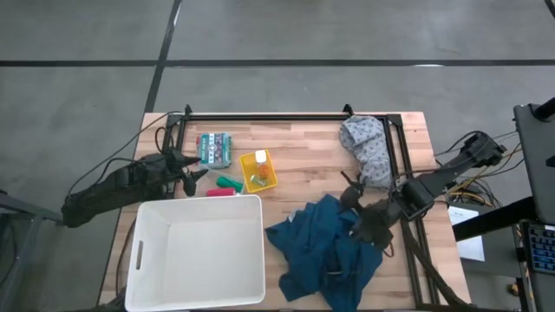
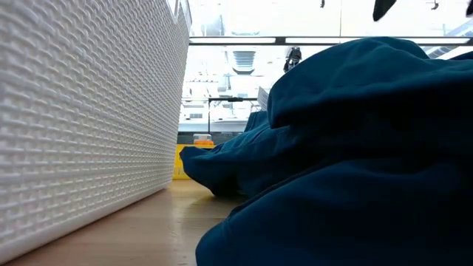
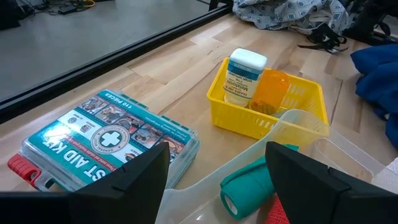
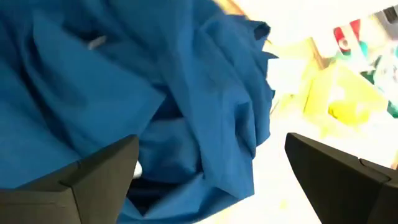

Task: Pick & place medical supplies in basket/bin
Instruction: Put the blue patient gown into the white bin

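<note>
The white bin [image 1: 195, 251] stands at the table's near left; its ribbed wall [image 2: 81, 125] fills the left of the low view. A crumpled blue garment [image 1: 325, 251] lies on the table right of it. My right gripper [image 1: 360, 221] is open above the garment's right part [image 4: 186, 93], its fingers on either side of the folds. A grey speckled cloth [image 1: 368, 147] lies at the far right. My left gripper [image 1: 195, 176] waits open behind the bin, with a green roll [image 3: 249, 183] and a red item [image 3: 277, 211] just ahead of its fingers.
A small yellow basket [image 3: 249, 121] holds a white-capped bottle [image 3: 244, 76] and an orange bottle [image 3: 272, 90]. A first aid kit [image 3: 106, 143] lies flat at the far left. A black frame rail [image 1: 260, 116] runs along the far edge and down the right side.
</note>
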`<move>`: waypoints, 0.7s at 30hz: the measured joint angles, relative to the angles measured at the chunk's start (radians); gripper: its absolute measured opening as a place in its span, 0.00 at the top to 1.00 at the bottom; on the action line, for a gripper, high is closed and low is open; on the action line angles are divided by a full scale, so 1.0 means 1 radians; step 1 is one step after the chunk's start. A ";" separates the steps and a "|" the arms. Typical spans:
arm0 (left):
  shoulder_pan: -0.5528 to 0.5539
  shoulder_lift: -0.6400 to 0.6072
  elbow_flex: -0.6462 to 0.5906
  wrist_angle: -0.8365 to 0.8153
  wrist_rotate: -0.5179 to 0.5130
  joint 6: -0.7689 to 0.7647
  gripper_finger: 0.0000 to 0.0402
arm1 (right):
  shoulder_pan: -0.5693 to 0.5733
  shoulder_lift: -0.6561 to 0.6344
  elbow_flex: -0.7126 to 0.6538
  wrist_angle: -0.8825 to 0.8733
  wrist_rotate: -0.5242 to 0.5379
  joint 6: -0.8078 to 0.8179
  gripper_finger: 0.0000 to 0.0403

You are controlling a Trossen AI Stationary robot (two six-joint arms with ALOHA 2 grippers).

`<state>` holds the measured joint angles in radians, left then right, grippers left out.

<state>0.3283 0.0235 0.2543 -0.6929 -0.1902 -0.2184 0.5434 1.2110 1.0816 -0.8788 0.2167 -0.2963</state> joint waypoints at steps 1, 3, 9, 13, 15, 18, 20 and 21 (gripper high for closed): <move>0.000 0.000 0.000 0.000 0.000 0.000 0.32 | 0.000 0.000 -0.010 0.000 0.000 -0.023 0.01; 0.000 0.000 0.000 0.000 0.000 0.000 0.32 | 0.000 0.000 -0.029 0.000 0.001 -0.045 0.01; 0.000 0.000 0.000 0.000 0.000 0.000 0.32 | 0.000 0.001 -0.074 0.004 0.002 0.017 0.01; 0.000 0.000 0.000 0.000 0.000 0.000 0.32 | 0.000 0.001 -0.097 -0.002 -0.004 0.090 0.01; 0.000 0.000 0.000 0.000 0.000 0.000 0.32 | 0.000 0.001 -0.104 -0.003 -0.004 0.103 0.01; 0.000 0.000 0.000 0.000 0.000 0.000 0.32 | 0.029 -0.005 -0.104 -0.004 -0.004 0.097 0.01; 0.000 0.000 0.000 0.000 0.000 0.000 0.32 | 0.059 -0.012 -0.104 -0.005 -0.004 0.074 0.01; 0.000 0.000 0.000 0.000 0.000 0.000 0.32 | 0.079 -0.018 -0.104 -0.009 -0.004 0.068 0.01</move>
<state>0.3283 0.0235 0.2540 -0.6930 -0.1904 -0.2184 0.6219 1.1935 0.9775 -0.8882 0.2127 -0.2286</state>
